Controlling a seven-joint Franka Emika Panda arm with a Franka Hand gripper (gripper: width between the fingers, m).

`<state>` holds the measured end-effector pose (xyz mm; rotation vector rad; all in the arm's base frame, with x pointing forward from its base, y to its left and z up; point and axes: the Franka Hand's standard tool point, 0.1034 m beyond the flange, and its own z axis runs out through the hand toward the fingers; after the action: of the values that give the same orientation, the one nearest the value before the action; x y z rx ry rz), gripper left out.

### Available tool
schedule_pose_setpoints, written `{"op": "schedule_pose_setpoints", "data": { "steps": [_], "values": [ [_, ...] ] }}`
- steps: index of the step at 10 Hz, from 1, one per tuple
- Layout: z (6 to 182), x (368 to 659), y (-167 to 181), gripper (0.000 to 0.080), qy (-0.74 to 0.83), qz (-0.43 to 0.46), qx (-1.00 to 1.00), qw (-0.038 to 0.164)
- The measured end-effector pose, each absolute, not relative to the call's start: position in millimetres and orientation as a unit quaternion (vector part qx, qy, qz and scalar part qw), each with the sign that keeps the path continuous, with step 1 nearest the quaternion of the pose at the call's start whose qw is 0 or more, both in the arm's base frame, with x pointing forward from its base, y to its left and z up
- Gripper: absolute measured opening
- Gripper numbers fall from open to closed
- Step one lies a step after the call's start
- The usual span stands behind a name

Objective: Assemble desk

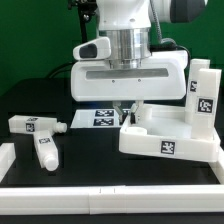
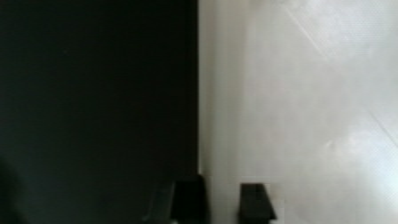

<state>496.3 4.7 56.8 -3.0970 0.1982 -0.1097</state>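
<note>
At the exterior view's left, two loose legs (image 1: 33, 125) (image 1: 46, 153) are seen lying near each other on the black tabletop (image 1: 100, 165). The marker board (image 1: 100, 118) is laid flat towards the middle. The gripper (image 1: 129, 112) is lowered at the left end of the desk panel (image 1: 170, 140), its jaws clenched; the rim is pinched. Two upright legs are seen at the panel's right end.
</note>
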Motion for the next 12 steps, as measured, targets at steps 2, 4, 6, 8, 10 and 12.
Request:
{"op": "schedule_pose_setpoints", "data": {
  "steps": [2, 4, 6, 8, 10, 12],
  "values": [
    [68.1, 516.6, -7.6, 0.0054, -0.054, -0.027, -0.998, 0.013],
    [80.7, 559.4, -28.0, 0.0054, -0.221, -0.032, -0.975, 0.006],
    [80.5, 567.7, -25.5, 0.0054, -0.303, -0.032, -0.952, 0.000],
    [77.6, 564.6, -29.7, 0.0054, -0.351, -0.025, -0.936, -0.006],
    [88.1, 583.2, -34.6, 0.0054, -0.475, -0.008, -0.880, -0.025],
    [88.6, 622.8, -34.7, 0.0054, -0.587, 0.013, -0.808, -0.044]
  ]
}}
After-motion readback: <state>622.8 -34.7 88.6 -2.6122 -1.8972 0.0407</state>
